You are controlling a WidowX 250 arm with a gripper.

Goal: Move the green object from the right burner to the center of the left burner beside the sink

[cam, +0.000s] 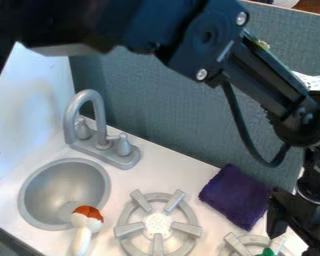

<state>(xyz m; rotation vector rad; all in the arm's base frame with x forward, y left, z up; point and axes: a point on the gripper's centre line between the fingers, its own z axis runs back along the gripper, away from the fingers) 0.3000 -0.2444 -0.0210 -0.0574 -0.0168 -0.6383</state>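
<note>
This is a toy kitchen set: a small grey sink basin [39, 200] with a molded faucet [89, 120] sits in a white table [189, 172], and grey stove burners [128, 231] line its front edge, before a blue-grey panel [156, 100].

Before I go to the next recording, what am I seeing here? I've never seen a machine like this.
One fixed camera looks down at a slant on a toy kitchen. The black robot arm crosses the top, and its hand hangs at lower right, beside a folded purple cloth. I can't tell whether it holds anything. At left are a grey sink, a tap and a white-handled thing with an orange-red end. Two stove burners line the front, a green object at the right one.
</note>
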